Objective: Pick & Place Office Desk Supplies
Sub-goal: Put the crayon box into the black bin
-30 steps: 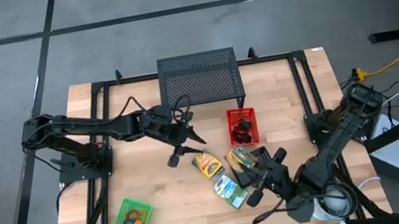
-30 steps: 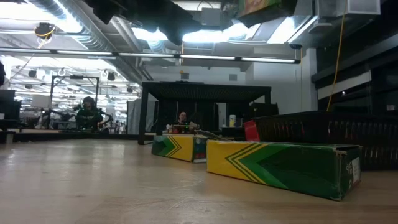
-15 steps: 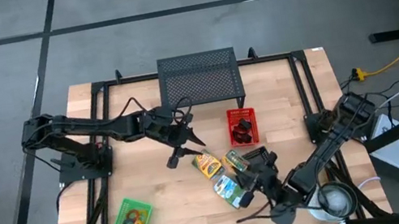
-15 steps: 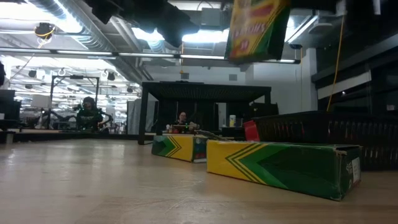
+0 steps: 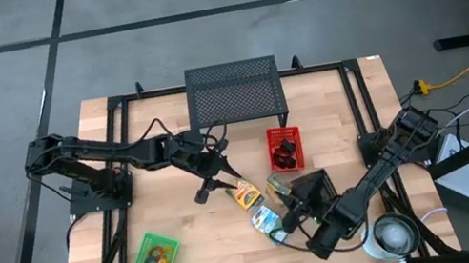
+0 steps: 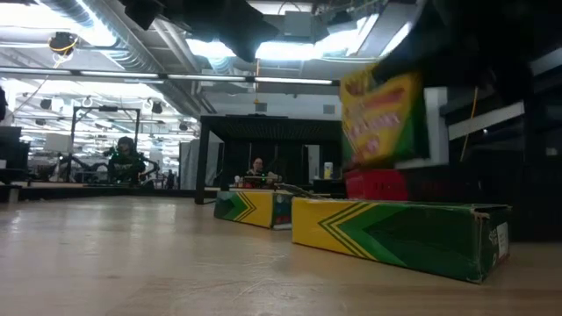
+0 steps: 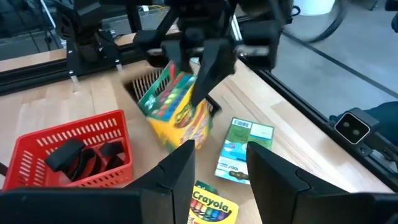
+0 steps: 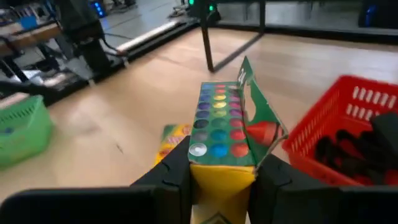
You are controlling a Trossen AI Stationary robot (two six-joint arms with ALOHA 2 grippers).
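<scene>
On the left of the table (image 5: 344, 93), a green basket (image 5: 153, 260) already holds coloured loops. My left gripper (image 5: 213, 176) hangs with its fingers spread and empty over mid-table, near 1 crayon box (image 5: 245, 193) lying flat. Another packet (image 5: 270, 223) lies just beside it. A red basket (image 5: 284, 149) with black clips sits behind. At right, my right gripper (image 8: 217, 171) pinches an open crayon box (image 8: 221, 134), lifted clear of the wood. By my reckoning, the loops and clips are sorted; at least 3 packets remain to be placed.
</scene>
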